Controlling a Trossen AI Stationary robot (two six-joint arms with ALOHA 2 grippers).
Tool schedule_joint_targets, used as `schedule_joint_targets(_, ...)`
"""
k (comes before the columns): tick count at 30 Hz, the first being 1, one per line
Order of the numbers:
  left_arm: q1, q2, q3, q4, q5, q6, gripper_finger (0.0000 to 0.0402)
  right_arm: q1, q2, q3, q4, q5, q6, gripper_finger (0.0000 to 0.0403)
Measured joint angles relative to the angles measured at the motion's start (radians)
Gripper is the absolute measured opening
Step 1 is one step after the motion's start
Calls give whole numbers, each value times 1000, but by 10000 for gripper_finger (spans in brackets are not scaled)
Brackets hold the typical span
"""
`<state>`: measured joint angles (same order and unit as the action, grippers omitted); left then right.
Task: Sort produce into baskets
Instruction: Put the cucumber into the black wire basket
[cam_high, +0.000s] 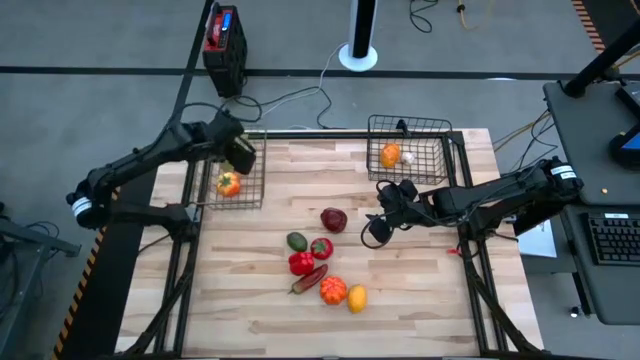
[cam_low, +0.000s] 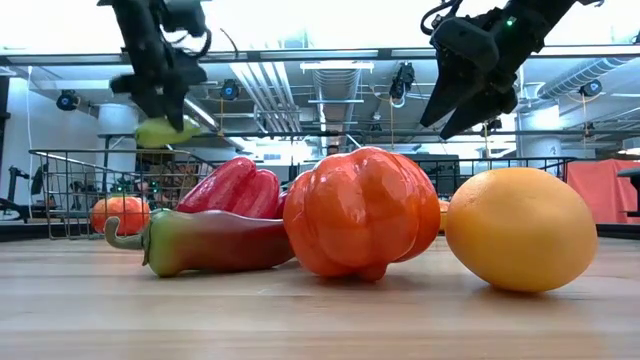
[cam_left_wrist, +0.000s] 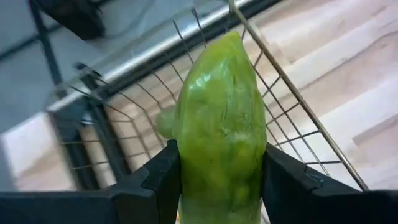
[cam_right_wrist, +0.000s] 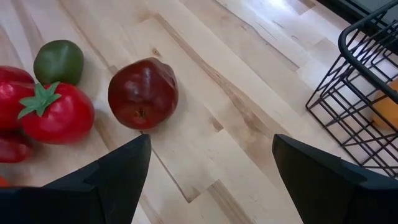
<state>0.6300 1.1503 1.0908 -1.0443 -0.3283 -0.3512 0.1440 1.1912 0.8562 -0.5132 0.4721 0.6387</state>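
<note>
Left tool (cam_high: 240, 152) hangs over the left silver-grey wire-mesh basket (cam_high: 255, 195), clenched on a long glossy green pepper-shaped toy (cam_left_wrist: 219, 118); in the wrist view the two dark fingers (cam_left_wrist: 163, 180) press its flanks near the lower end, with the basket's grid directly beyond it. Below the tool inside that basket lies one orange-and-yellow rounded piece (cam_high: 229, 184). Judgement: the green toy looks like smooth hollow plastic, light and stiff but slippery, so a grip across its widest waist is safest; the tapered tip would squirt out. On the bare wooden worktop (cam_high: 420, 300), between the two tools, a cluster: green rounded piece (cam_high: 297, 241), red tomato-like toy (cam_high: 321, 247), red bell pepper (cam_high: 301, 263), dark red-green chili (cam_high: 309, 280), orange ribbed pepper (cam_high: 333, 290), yellow lemon-like piece (cam_high: 356, 298). Right tool (cam_high: 378, 232) hovers released, fingers spread wide, with the dark maroon apple-like toy (cam_right_wrist: 143, 93) just ahead of it and apart from it. That apple is round and glossy; take it across its middle. Behind the right tool stands the right black wire-mesh basket (cam_high: 445, 160), holding an orange round piece (cam_high: 390, 154).
</note>
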Motion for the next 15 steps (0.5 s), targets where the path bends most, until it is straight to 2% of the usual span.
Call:
schedule_joint_targets(4,47,45,-25,32,53,-16,157,0,0,0,1,0,-9,327)
schedule_joint_targets(12,51,137,-25,27,47,-175,157,0,0,0,1,0,-11,327)
schedule_joint_targets(15,51,170,-25,19,3,-226,157,0,0,0,1,0,-12,327)
